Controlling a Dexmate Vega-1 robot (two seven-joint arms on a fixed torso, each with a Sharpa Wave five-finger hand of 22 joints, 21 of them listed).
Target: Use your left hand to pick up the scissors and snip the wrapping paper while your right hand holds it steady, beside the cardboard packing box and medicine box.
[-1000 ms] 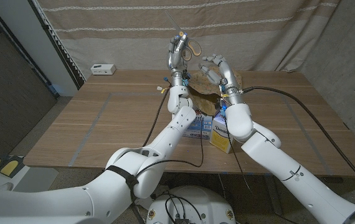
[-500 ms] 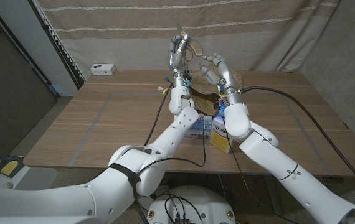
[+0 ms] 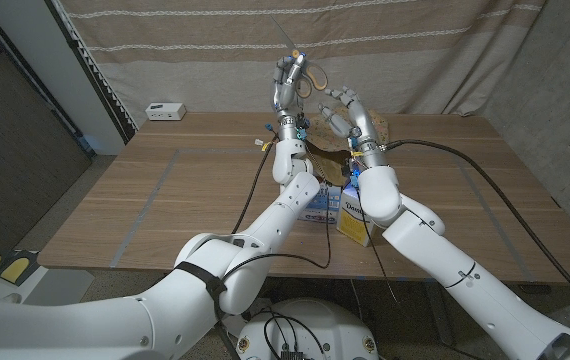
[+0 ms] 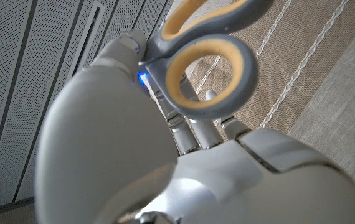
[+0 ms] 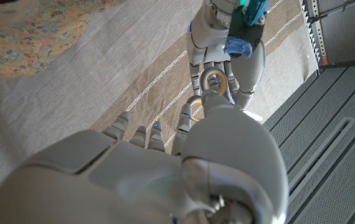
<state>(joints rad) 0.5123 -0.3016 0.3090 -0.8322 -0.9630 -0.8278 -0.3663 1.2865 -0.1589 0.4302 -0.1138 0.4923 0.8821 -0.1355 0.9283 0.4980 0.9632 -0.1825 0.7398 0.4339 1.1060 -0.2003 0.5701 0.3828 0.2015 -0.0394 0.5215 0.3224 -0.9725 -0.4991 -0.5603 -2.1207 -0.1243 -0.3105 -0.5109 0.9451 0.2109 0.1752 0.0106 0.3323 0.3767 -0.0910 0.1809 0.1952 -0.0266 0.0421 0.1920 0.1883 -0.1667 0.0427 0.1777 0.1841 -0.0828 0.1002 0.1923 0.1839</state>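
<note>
A: Head view puts your left hand [image 3: 286, 78] raised high above the table's far side, and it grips the scissors [image 3: 305, 72] by the handles. Pickup looks done to me.

B: Left wrist view agrees: the grey-and-yellow loops [image 4: 210, 59] sit against your fingers. Are the blades apart?

A: You can't tell from these pictures; only a thin tip pokes up in the head view.

B: And your right hand [image 3: 346, 112]?

A: It's up just beside the left, fingers spread and part curled. The brown paper [image 3: 329, 157] lies below both wrists, and your right hand grips none of it. So the steadying and the snip look like they're left to do.

B: Room to move?

A: Tight in the middle. Your hands are near each other, and the boxes [image 3: 337, 205] sit right under your forearms at the near side. The table [image 3: 145, 190] is open to your left and right, and the curtain [image 3: 435, 50] hangs close behind.
</note>
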